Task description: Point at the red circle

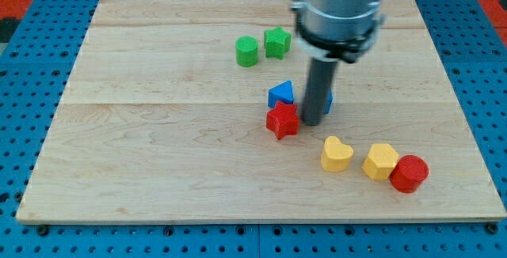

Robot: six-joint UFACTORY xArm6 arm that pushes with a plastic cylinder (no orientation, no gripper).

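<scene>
The red circle [409, 173] lies near the view's bottom right, touching a yellow hexagon [381, 161]. My tip [310, 123] stands on the board just right of a red star [282, 120], well to the left of the red circle. A blue triangle [280, 94] sits above the red star. Another blue block [327, 100] is mostly hidden behind the rod.
A yellow heart [337, 153] lies left of the yellow hexagon. A green circle [247, 51] and a green star [277, 43] sit near the view's top middle. The wooden board [119, 131] rests on a blue pegboard.
</scene>
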